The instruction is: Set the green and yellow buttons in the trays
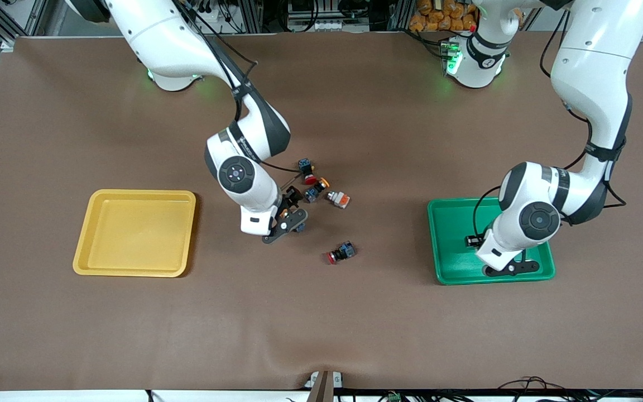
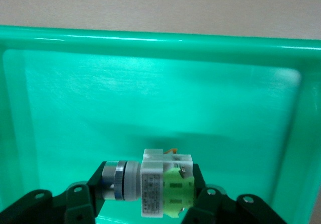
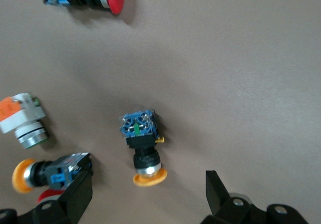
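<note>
My left gripper is over the green tray. It is shut on the pale grey-white button with a green face and holds it just above the tray floor. My right gripper is open, low over the table next to the cluster of buttons. In the right wrist view one yellow-capped button lies on its side just ahead of the open right gripper, cap toward it. A second yellow-capped button lies by one fingertip; it also shows in the front view. The yellow tray is empty.
A red-capped switch lies alone nearer the front camera. Another red-capped switch and an orange-and-white switch lie in the cluster. The brown mat covers the table.
</note>
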`<state>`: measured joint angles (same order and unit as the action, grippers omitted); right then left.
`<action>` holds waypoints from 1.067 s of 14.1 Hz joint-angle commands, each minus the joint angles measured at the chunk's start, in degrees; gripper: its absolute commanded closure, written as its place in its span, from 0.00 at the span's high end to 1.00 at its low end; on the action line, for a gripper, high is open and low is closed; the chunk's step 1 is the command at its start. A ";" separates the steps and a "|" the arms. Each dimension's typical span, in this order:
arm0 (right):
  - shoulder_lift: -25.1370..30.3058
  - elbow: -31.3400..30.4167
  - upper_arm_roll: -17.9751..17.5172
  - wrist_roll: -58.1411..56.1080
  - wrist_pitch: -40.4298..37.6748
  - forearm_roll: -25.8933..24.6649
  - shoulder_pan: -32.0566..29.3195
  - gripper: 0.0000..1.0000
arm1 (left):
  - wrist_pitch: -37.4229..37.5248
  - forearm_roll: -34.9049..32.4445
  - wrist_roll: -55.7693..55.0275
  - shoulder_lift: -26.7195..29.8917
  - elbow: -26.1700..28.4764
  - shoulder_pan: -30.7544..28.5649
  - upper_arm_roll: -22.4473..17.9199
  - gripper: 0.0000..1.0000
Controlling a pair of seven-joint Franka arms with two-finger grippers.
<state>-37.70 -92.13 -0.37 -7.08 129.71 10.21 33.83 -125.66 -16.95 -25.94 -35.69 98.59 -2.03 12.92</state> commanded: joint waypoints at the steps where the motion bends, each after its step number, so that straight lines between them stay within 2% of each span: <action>1: -1.40 0.02 0.55 1.11 2.91 -0.10 0.97 1.00 | -0.19 -1.42 0.01 -0.26 -0.42 -0.70 0.36 0.08; 2: -2.54 0.02 0.46 1.19 4.83 -0.10 1.15 1.00 | -0.28 -1.59 0.19 -0.26 -0.42 -0.87 0.36 0.58; 3: -3.51 0.02 0.55 1.37 6.59 -0.01 2.02 1.00 | -0.37 -1.42 0.80 -0.09 -0.42 -1.14 0.44 1.00; 7: -4.75 -0.06 0.81 2.78 7.31 -0.88 3.17 1.00 | -0.37 -0.81 1.16 0.61 -0.77 -1.23 0.97 1.00; 8: -5.44 0.02 0.81 2.86 7.66 -1.41 3.09 0.98 | -0.20 -0.63 0.98 1.40 -0.94 -1.14 1.06 1.00; 9: -5.80 -0.06 0.81 2.86 9.15 -1.51 3.17 0.91 | -0.02 0.42 0.55 1.84 -1.03 -1.05 1.23 1.00; 11: -6.42 -0.06 0.90 2.86 10.13 -1.68 3.43 0.68 | 0.07 7.77 -1.38 2.81 -1.47 -0.09 2.63 1.00; 12: -6.50 0.02 0.90 2.78 10.21 -2.64 3.18 0.53 | 0.07 9.98 -3.74 2.73 -2.26 0.35 3.68 1.00; 13: -6.50 0.02 0.99 2.78 10.13 -3.95 2.74 0.25 | 0.16 10.35 -7.07 2.55 -2.26 1.66 4.48 1.00; 14: -6.42 0.11 0.99 2.78 10.04 -3.97 2.21 0.04 | 0.16 10.36 -11.80 2.20 -2.35 3.94 4.66 1.00; 15: -6.24 0.63 0.99 2.95 9.52 -3.97 1.25 0.00 | 0.07 10.36 -16.46 1.59 -2.44 6.57 4.58 1.00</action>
<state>-44.08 -92.09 0.60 -5.05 139.55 7.52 36.43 -125.91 -7.48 -35.13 -33.89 96.14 0.18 17.73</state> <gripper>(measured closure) 0.573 0.000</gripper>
